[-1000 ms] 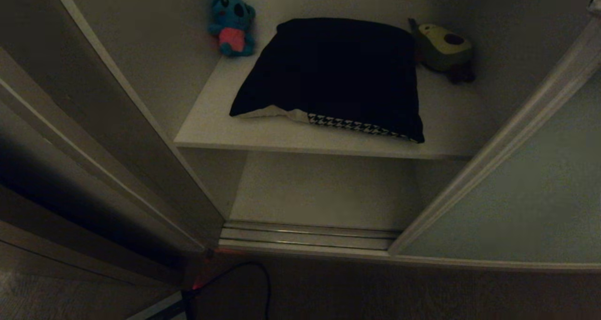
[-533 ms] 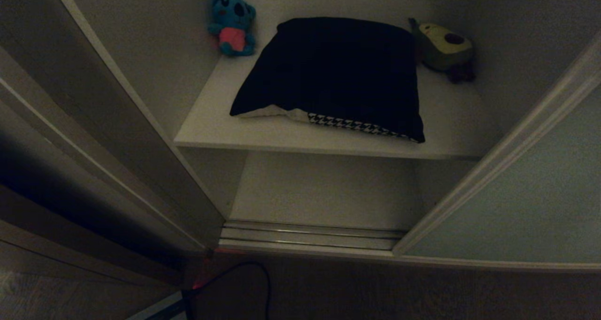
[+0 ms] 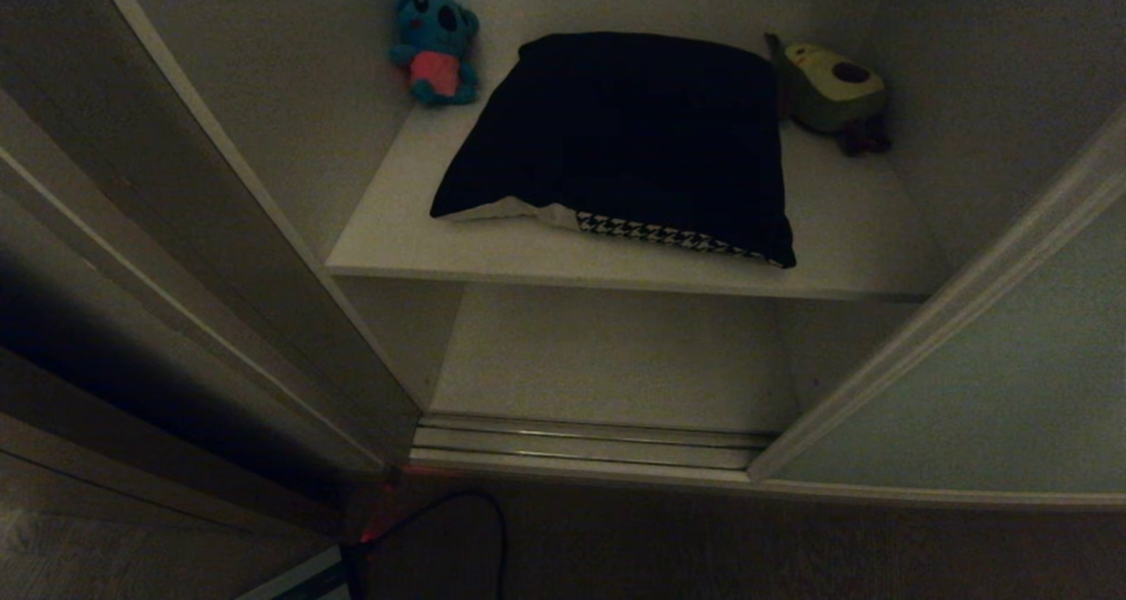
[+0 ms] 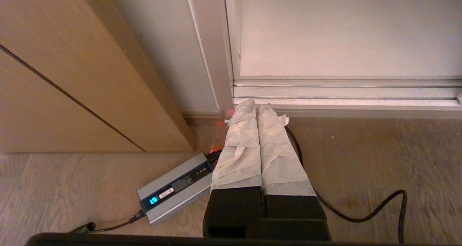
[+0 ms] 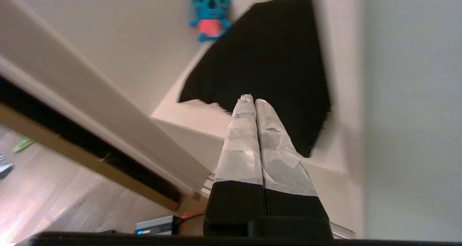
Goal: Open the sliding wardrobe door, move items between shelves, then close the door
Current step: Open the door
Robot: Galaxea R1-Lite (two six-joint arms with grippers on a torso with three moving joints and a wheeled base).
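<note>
The sliding wardrobe door (image 3: 994,389), a pale grey-green panel with a light frame, stands slid to the right and the wardrobe is open. A dark cushion (image 3: 633,134) with a houndstooth strip at its front lies on the upper shelf (image 3: 528,252). Below it the lower shelf (image 3: 607,354) is bare. My right gripper (image 5: 253,100) is shut on nothing and points up at the cushion (image 5: 274,51), with the door panel (image 5: 411,112) beside it. My left gripper (image 4: 256,106) is shut and parked low over the floor, near the track. Neither gripper shows in the head view.
A blue plush toy (image 3: 435,46) and an avocado plush (image 3: 831,85) sit at the back corners of the upper shelf. A ribbed metal floor track (image 3: 581,446) runs along the opening. A silver box (image 4: 177,186) with a cable lies on the wood floor. Brown wood panelling (image 4: 72,76) stands at the left.
The door's framed edge has slid further right, widening the opening. The bit of my right gripper at the head view's top right corner has dropped out of that view.
</note>
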